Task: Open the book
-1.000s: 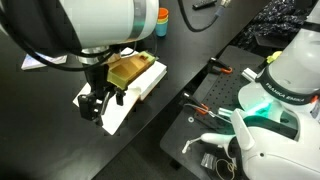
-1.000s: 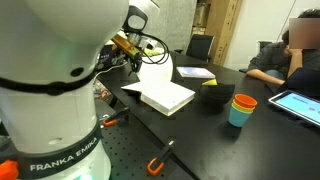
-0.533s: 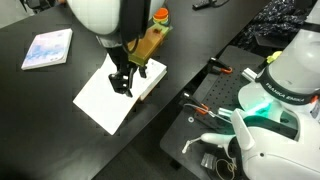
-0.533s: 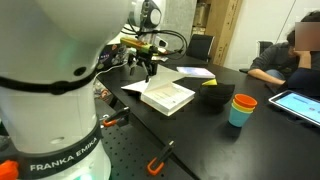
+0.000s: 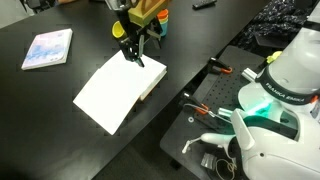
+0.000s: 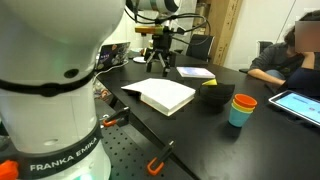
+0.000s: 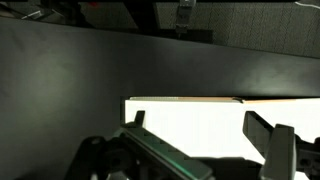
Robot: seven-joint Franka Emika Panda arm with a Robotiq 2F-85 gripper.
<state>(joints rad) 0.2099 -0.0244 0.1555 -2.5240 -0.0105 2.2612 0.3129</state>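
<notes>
The book (image 5: 118, 92) lies on the black table, showing a broad white page face in both exterior views (image 6: 160, 95); a thin tan edge shows along its far side in the wrist view (image 7: 190, 130). My gripper (image 5: 135, 50) hangs above the book's far end, apart from it, also seen in an exterior view (image 6: 160, 62). Its fingers are spread and hold nothing. In the wrist view the two fingertips (image 7: 195, 122) frame the white page from above.
A thin light-blue booklet (image 5: 48, 47) lies at the table's far side. Stacked cups (image 6: 240, 108), a black bowl (image 6: 212, 95) and a seated person (image 6: 285, 55) are beyond the book. Tools (image 5: 215, 105) lie near the robot base (image 5: 275, 110).
My gripper has risen and moved away from the book toward the table's far side. The book still lies flat with a white face up.
</notes>
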